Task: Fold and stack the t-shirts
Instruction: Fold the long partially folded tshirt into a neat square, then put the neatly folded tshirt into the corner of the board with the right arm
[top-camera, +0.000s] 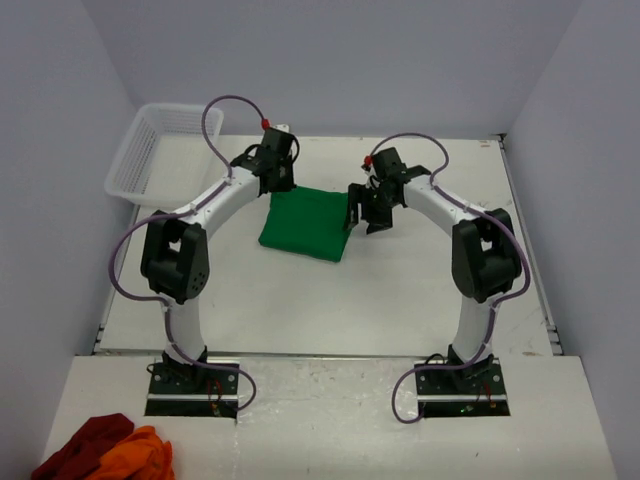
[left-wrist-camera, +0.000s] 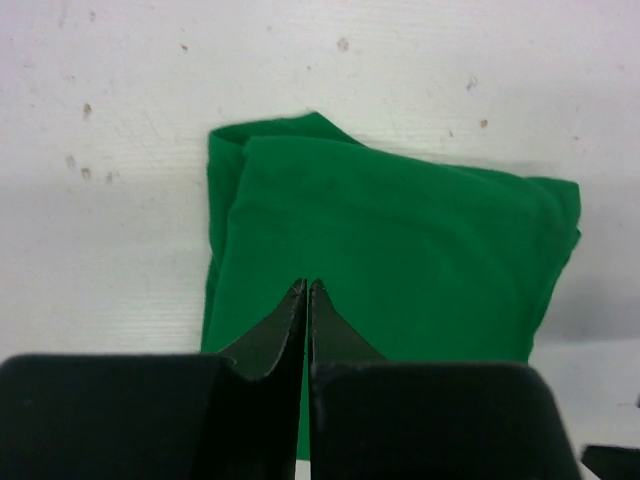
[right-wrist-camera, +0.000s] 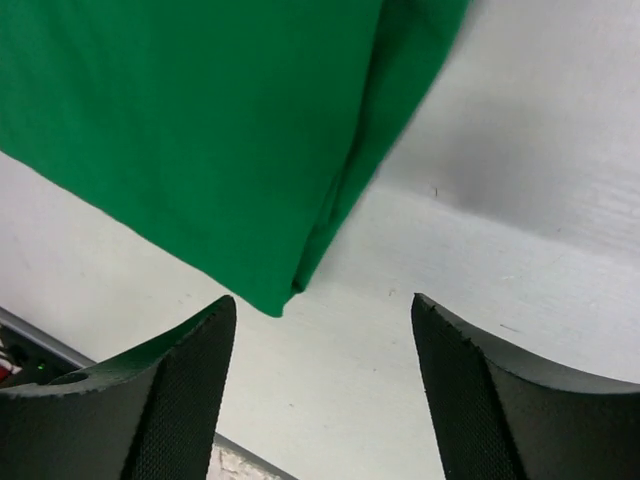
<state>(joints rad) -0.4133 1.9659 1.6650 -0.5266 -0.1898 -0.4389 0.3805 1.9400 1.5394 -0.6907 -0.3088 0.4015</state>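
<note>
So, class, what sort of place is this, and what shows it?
Probably a robot lab's test booth: a left arm and right arm bolted at the edge of a white table, plain walls close around, and one folded green t-shirt as practice cloth.

T-shirt (top-camera: 305, 223) on the middle of a desk (top-camera: 400, 300).
Left pincer (top-camera: 283, 185) over its far left corner, right pincer (top-camera: 365, 222) beside its right edge; basket (top-camera: 150, 150) at the desk's far left.

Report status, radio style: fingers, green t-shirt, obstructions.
Left fingers shut, over folded t-shirt. Right fingers open, empty, beside its edge. It lies flat on table. Basket far left, not in the way.
</note>
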